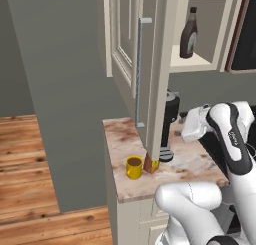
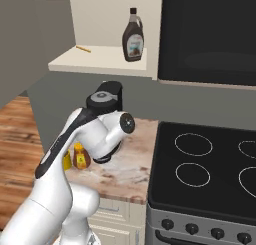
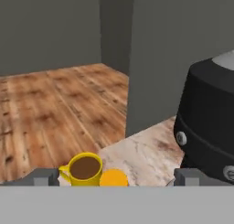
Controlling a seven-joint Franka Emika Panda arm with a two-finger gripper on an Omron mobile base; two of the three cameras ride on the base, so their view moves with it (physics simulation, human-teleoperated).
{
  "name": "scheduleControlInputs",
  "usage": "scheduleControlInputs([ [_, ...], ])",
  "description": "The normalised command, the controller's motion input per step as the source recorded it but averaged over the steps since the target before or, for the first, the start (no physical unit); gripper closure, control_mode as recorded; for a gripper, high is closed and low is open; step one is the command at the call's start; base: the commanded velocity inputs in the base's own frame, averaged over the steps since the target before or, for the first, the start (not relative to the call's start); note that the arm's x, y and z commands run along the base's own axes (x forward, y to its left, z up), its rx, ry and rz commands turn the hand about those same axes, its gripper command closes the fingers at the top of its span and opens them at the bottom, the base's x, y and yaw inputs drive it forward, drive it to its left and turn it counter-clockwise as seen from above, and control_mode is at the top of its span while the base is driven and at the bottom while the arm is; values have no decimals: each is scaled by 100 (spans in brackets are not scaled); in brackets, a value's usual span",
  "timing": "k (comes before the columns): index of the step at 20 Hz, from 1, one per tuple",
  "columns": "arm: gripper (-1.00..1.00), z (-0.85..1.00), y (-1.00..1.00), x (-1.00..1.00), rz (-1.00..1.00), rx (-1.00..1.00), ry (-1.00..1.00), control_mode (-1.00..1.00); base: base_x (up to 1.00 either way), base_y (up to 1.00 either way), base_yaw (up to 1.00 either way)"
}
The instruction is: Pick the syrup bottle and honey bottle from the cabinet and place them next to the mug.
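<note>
Currently the gripper [image 3: 114,177] hangs above the marble counter [image 1: 200,164], jaws spread wide with nothing between them; in the hand view its two fingertips [image 3: 43,177] stand far apart at the lower edge. Below and between them sit the mug [image 3: 84,169], dark brown inside, and the yellow cap of the honey bottle [image 3: 113,178], just beside each other on the counter.

From the left base view the mug [image 1: 134,167] stands near the counter's front left corner; the honey bottle [image 1: 151,164] is right next to it, partly hidden behind the edge of the open cabinet [image 1: 125,49] door. The right base view shows the honey bottle [image 2: 80,156] peeking out behind the arm.

Syrup bottle [image 2: 133,36] is upright on the pale cabinet shelf, well apart from the mug. A black cylindrical appliance [image 1: 170,114] stands on the counter behind the honey bottle. Stove [image 2: 210,174] adjoins the counter on the right.
</note>
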Motion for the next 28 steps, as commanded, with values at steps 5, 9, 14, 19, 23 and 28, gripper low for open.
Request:
scheduleControlInputs([
  [5,-100,66,-72,0,-57,5,43,-100,0,0,0],
  [9,-100,38,-57,-7,-47,14,13,-100,0,0,0],
  [14,-100,51,-5,-20,-25,3,-6,-100,0,0,0],
  [19,-100,64,11,-34,-15,0,-16,-100,0,0,0],
  [23,-100,7,4,-34,-9,-1,-9,-100,0,0,0],
  [28,-100,32,0,-36,-9,-1,1,-100,0,0,0],
])
